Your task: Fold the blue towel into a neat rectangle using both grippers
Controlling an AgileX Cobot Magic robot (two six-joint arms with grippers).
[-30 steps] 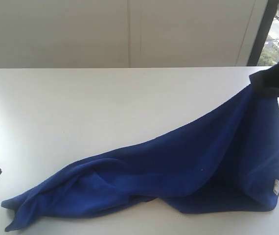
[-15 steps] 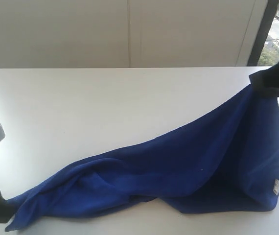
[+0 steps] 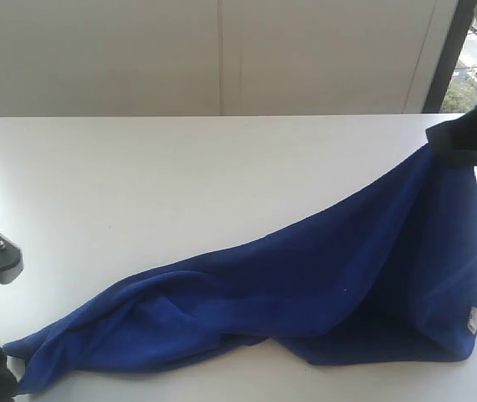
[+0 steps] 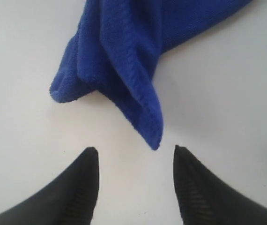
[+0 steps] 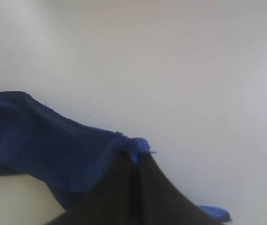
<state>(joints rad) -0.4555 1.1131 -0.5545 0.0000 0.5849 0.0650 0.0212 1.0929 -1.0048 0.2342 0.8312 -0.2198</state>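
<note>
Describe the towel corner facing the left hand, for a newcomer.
On the white table, the blue towel slopes from the right hand, which pinches one corner aloft, down to the left. The corner is the pointed tip lying loose before the open left hand.

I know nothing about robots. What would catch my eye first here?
A deep blue towel stretches across the white table, its far right corner pinched and raised by the shut right gripper. At the towel's other, crumpled end on the left, the open left gripper points at the loose corner without touching it.
</note>
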